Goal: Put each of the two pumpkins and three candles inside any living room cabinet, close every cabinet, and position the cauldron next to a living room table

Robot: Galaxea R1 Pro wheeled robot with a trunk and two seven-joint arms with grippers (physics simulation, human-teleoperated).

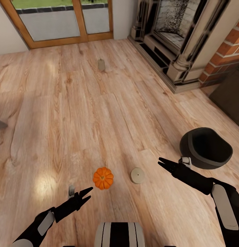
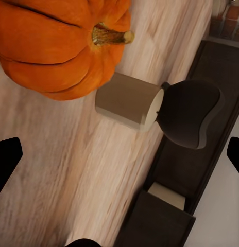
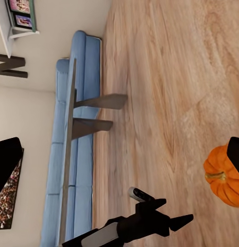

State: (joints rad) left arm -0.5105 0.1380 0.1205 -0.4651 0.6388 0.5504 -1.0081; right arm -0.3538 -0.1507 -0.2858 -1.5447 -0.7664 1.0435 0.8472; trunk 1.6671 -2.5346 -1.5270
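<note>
An orange pumpkin (image 1: 103, 178) sits on the wood floor just ahead of my left gripper (image 1: 89, 192), which is open and empty; the left wrist view shows the pumpkin (image 2: 57, 46) close up. A squat tan candle (image 1: 137, 175) stands to its right, between both grippers, and shows again as the candle (image 2: 127, 100). Another candle (image 1: 101, 64) stands far ahead near the glass door. The black cauldron (image 1: 206, 147) rests on the floor right of my open, empty right gripper (image 1: 159, 162). A dark cabinet (image 1: 229, 96) corner lies behind it. The right wrist view catches the pumpkin (image 3: 225, 175).
A stone fireplace (image 1: 174, 37) with brick beside it fills the back right. Wood-framed glass doors (image 1: 64, 20) are at the back. The right wrist view shows a blue sofa (image 3: 73, 154) and a grey-legged table (image 3: 96, 101) seen edge-on.
</note>
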